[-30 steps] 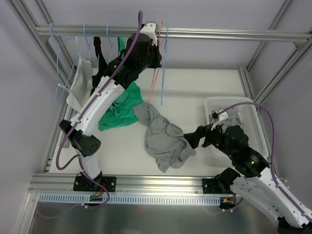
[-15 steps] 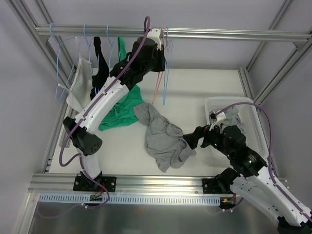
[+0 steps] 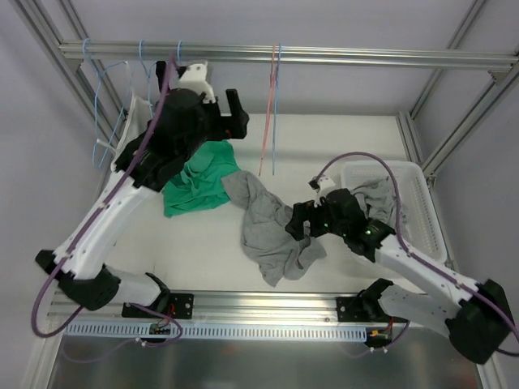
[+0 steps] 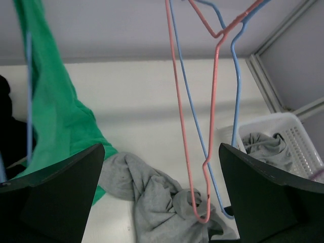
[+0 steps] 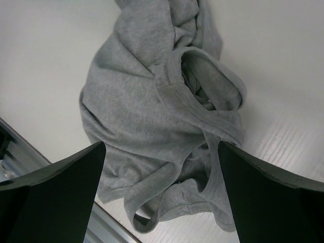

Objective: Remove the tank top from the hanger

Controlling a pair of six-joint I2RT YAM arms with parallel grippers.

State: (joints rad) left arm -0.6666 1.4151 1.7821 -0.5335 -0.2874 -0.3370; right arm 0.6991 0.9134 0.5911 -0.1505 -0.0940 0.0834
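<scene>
A grey tank top (image 3: 268, 231) lies crumpled on the white table, off any hanger. A bare pink hanger (image 3: 266, 134) and a bare blue hanger (image 3: 274, 121) hang side by side from the top rail. My left gripper (image 3: 238, 120) is open and empty, left of those hangers and apart from them. In the left wrist view the pink hanger (image 4: 177, 101) dangles between the fingers' lines of sight, above the grey tank top (image 4: 162, 197). My right gripper (image 3: 298, 225) is open just above the grey tank top (image 5: 152, 101), holding nothing.
A green garment (image 3: 199, 182) drapes from the left down onto the table, beside a blue hanger wire (image 4: 28, 101). More blue hangers (image 3: 101, 113) hang at the rail's left end. A white basket (image 3: 422, 203) holding grey cloth (image 3: 377, 194) stands at the right.
My left gripper opened, let go of the pink hanger at the rail, and swung back to the left. My right arm moved left over the grey tank top.
</scene>
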